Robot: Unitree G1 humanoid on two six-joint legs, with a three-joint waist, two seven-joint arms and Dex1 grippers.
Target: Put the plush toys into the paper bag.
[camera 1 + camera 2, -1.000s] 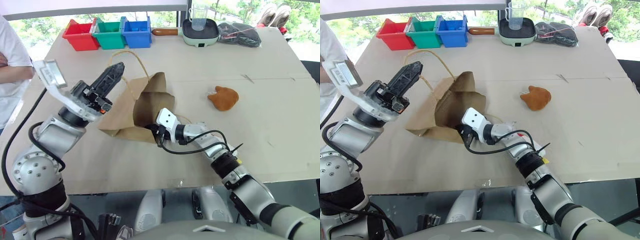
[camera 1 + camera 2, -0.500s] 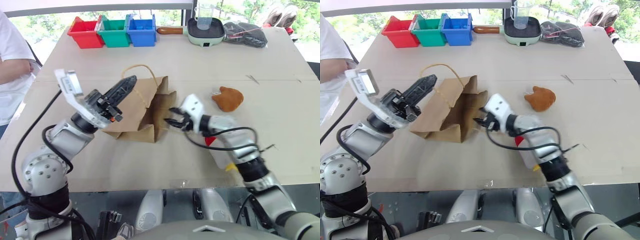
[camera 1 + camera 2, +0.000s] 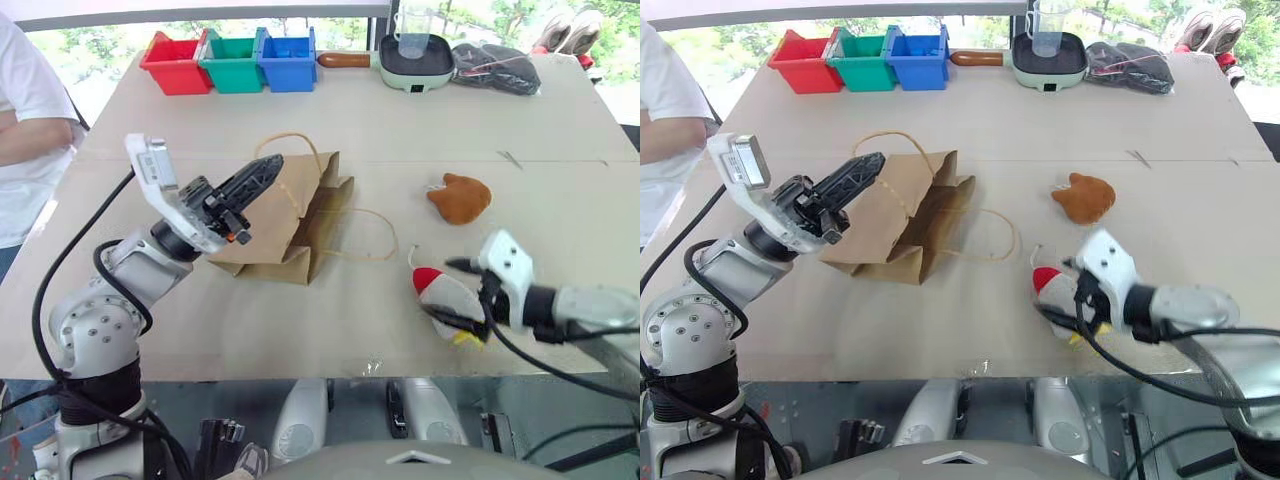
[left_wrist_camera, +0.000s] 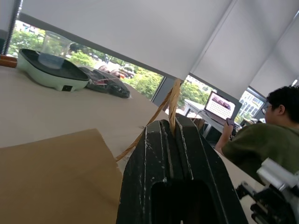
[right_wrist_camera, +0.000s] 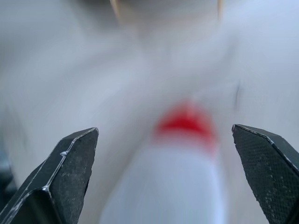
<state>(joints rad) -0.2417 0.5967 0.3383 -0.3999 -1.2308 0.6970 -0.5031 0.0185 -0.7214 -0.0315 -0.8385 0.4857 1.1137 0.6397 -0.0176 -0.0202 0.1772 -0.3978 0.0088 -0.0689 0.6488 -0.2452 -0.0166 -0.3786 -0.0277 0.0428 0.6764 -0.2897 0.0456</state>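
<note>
Brown paper bag (image 3: 285,215) lies on the table (image 3: 560,130), its handle (image 4: 171,105) pinched in the left claw (image 3: 262,170). The right claw (image 3: 452,292) gapes wide around the rocket (image 3: 447,300) and should close next; drumstick (image 3: 459,197) waits nearby

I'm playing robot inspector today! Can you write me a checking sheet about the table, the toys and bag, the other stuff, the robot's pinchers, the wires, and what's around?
Surface: tan table, flat.
Job's things: paper bag lying on its side, mouth toward the right arm; rocket toy and orange-brown toy both lie on the table outside it.
Clutter: red, green and blue bins, electric pan with a clear jug, dark bundle, all along the far edge.
Grippers: left gripper shut on the bag handle; right gripper open around the rocket toy.
Cables: black cables along both arms.
Surroundings: person beside the table; another seated person; windows.
</note>
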